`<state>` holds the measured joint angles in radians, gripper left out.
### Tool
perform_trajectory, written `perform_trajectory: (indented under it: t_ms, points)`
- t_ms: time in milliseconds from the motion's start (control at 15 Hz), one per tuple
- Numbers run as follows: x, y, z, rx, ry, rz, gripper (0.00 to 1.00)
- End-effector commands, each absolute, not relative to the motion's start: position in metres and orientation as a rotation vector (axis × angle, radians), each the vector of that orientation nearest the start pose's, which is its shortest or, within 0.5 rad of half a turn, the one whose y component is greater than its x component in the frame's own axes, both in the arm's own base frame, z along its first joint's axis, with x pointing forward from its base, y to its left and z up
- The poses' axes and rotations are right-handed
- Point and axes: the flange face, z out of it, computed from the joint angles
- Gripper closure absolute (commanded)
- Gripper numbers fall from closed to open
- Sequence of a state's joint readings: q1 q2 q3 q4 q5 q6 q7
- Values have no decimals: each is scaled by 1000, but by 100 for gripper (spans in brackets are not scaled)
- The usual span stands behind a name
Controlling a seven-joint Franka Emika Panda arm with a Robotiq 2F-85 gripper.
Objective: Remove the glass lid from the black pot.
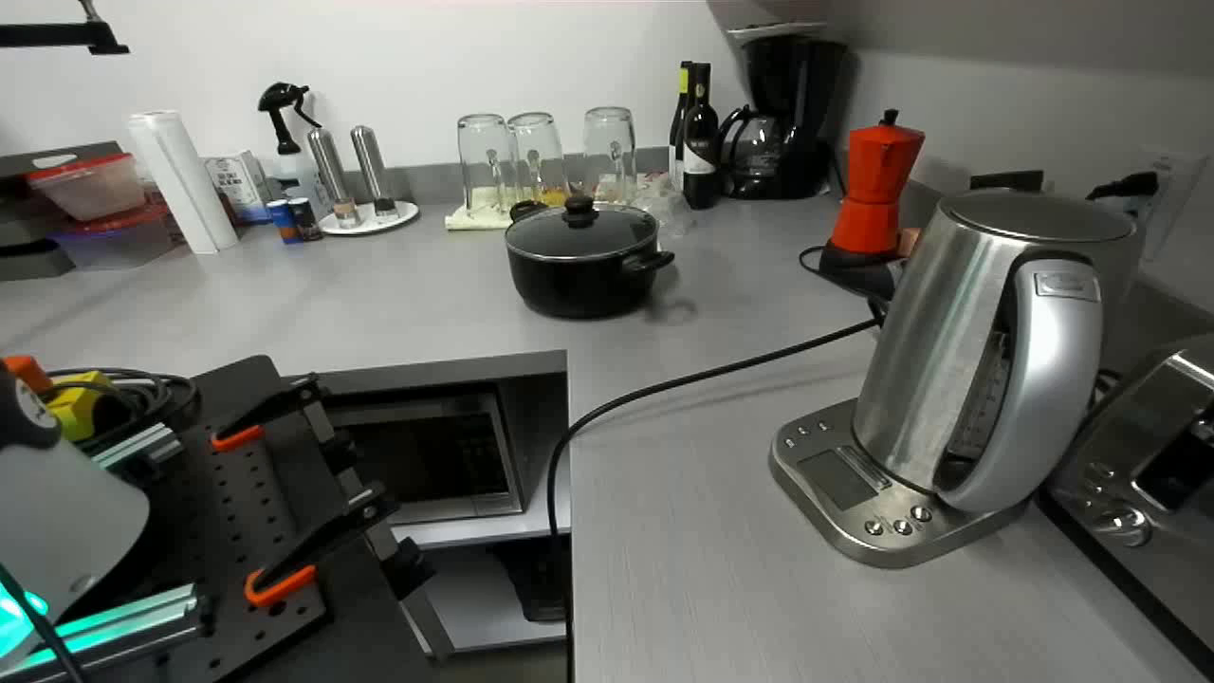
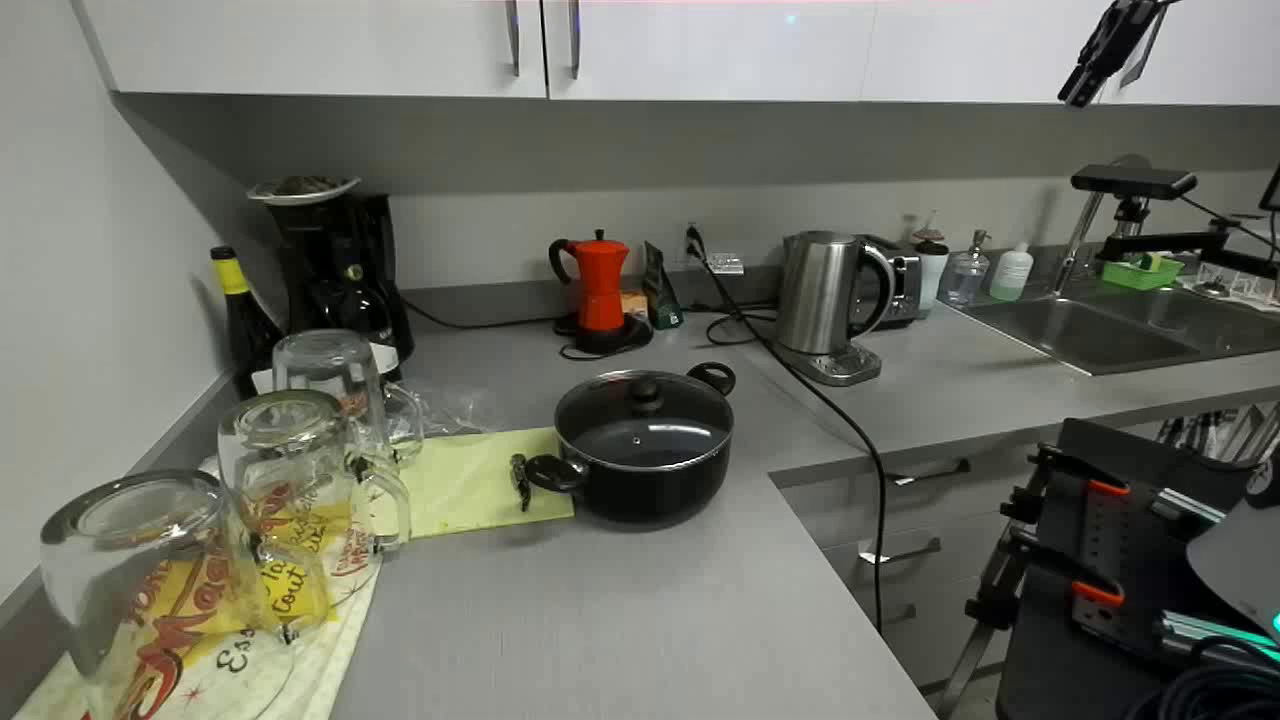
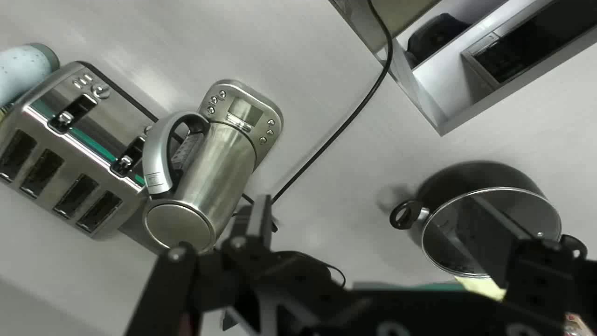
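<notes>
The glass lid (image 1: pixel 545 237) sits flat on the black pot (image 1: pixel 574 286), with its dark knob upright at the centre. The lid (image 2: pixel 615 430) and pot (image 2: pixel 655 495) also show in an exterior view, near the counter's inner corner. In the wrist view the lid (image 3: pixel 527 205) and pot (image 3: pixel 466 175) are at the right. My gripper (image 3: pixel 368 210) is open with its fingers wide apart and nothing between them. One finger covers part of the lid in the wrist view, and the knob is mostly hidden. Part of the gripper (image 2: pixel 1110 50) shows high at the top right, apart from the pot.
A steel kettle (image 1: pixel 977 370) and toaster (image 3: pixel 79 149) stand along the counter. A black cable (image 1: pixel 702 370) crosses the counter near the pot. Glass mugs (image 2: pixel 290 480) stand on a cloth beside the pot. A red moka pot (image 2: pixel 600 285) and coffee maker (image 1: pixel 792 104) stand by the wall.
</notes>
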<state>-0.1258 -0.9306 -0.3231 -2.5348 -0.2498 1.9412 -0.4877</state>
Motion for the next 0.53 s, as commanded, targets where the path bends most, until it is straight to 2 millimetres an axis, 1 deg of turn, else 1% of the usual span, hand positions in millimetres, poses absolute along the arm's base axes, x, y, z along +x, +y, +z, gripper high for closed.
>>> perform_trajectory:
  t_ms: [0,400,467]
  points:
    - [266,-173,568,-3208,-286,-472,0]
    - [266,-173,568,-3208,-286,-472,0]
    - [270,-172,567,-3204,-302,-475,0]
